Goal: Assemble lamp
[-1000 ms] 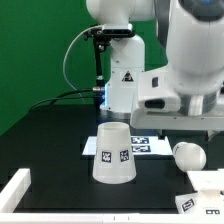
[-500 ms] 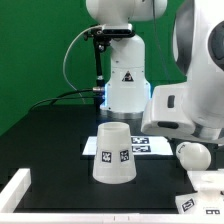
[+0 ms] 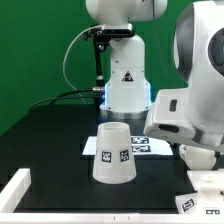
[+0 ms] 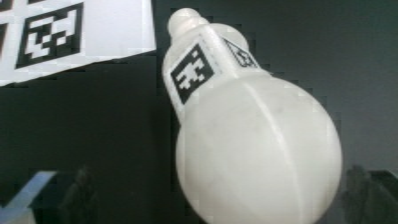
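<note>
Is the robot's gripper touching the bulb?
Cannot tell. In the wrist view the bulb lies between the gripper's blurry fingers: a dark gap shows on one side, the other is unclear. In the exterior view the arm hides it.

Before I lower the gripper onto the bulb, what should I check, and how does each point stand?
1. The bulb sits under the gripper: ok, centred in the wrist view.
2. The gripper is open: ok, fingers show wide apart, either side of the bulb.
3. The bulb lies on its side, tag up: ok.
4. Its narrow end is clear of the marker board: cannot tell.
5. The shade is out of the way: ok, apart, toward the exterior view's left.
6. Gap above the bulb: cannot tell.
</note>
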Robot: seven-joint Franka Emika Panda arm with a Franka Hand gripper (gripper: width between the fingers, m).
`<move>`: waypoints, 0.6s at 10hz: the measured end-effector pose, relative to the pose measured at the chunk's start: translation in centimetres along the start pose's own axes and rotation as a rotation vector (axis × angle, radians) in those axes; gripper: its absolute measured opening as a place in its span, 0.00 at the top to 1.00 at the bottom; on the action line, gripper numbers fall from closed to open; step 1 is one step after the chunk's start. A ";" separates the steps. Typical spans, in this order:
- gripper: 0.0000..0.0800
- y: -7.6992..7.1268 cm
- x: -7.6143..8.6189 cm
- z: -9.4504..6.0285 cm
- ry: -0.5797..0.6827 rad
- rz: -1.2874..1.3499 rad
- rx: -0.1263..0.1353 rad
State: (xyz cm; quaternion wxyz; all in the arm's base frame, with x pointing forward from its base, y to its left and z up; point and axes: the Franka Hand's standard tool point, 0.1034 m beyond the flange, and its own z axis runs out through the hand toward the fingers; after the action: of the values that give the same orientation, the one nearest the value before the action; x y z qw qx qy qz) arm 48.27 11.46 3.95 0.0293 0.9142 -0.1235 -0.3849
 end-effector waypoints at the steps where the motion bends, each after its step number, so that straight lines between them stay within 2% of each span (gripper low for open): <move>1: 0.13 -0.4 0.3 0.5 0.013 0.014 0.002; 3: 0.13 -1.2 0.2 1.6 0.013 0.024 0.000; 6: 0.13 -1.8 -0.4 2.0 0.008 0.033 -0.001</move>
State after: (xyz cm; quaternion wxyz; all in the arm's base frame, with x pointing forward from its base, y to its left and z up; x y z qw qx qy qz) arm 46.94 13.40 2.50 0.0367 0.9135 -0.1385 -0.3808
